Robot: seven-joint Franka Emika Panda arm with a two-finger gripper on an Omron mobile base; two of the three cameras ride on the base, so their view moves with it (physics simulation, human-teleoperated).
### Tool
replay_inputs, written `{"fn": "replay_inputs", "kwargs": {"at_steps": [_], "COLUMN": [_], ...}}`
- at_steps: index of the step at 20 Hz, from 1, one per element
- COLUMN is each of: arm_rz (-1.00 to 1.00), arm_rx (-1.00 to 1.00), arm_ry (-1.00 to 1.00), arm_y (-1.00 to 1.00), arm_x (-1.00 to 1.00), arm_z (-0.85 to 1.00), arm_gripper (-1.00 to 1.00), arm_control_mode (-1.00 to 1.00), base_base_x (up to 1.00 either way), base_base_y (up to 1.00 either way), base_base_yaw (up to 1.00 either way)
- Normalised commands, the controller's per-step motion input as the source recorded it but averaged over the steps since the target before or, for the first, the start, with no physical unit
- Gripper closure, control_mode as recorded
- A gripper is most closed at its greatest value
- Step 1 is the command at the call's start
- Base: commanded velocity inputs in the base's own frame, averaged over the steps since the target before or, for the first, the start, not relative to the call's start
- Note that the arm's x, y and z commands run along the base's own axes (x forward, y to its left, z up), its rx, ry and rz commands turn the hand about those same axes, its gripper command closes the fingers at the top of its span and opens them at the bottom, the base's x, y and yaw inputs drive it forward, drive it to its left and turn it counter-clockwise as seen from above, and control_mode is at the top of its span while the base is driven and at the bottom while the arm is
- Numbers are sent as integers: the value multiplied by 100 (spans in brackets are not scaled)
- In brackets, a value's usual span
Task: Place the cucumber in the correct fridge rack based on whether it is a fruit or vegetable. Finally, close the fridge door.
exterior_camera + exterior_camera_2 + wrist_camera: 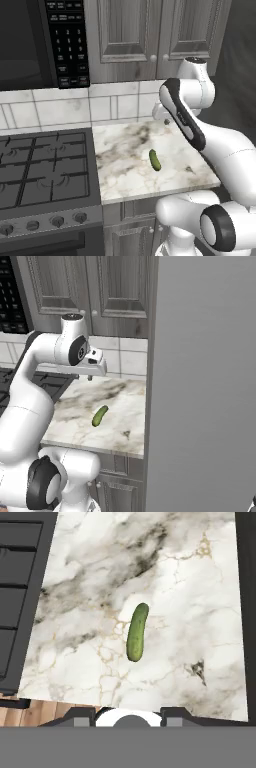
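Note:
The cucumber (155,159) (99,415) (137,632) is a small dark green oblong lying flat on the marble counter (125,170) (75,401), near its middle. My gripper (90,377) (166,121) hangs above the back of the counter, well clear of the cucumber and pointing down at it. Its jaws are open, with nothing between them. In the hand view the cucumber lies straight below, slightly tilted. The fridge door (200,386) rises as a tall plain grey panel at the counter's right end; its handle is out of view.
A black gas stove (42,165) (20,587) borders the counter's left side. A microwave (30,40) hangs above the stove. Wood-grain cabinet doors (150,35) (100,291) hang over the tiled back wall. The counter's front edge drops to a wooden floor (30,714).

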Motion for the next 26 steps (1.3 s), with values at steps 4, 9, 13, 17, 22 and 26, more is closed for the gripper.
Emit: {"fn": "replay_inputs", "kwargs": {"at_steps": [4, 9, 13, 17, 22, 26], "arm_rz": [-1, -12, -17, -14, -1, 0], "arm_rx": [0, -5, 0, 2, 3, 0], "arm_ry": [5, 10, 7, 1, 0, 0], "arm_y": [1, 31, 3, -2, -9, 0], "arm_x": [0, 9, 4, 28, 56, 70], "arm_z": [-31, -92, -100, -93, -64, -61], "arm_gripper": [-100, -100, -100, -100, -100, -100], "arm_control_mode": [-100, -100, -100, -100, -100, -100], "base_base_x": [0, 0, 0, 0, 0, 0], "base_base_y": [0, 0, 0, 0, 0, 0], "base_base_yaw": [0, 0, 0, 0, 0, 0]}}
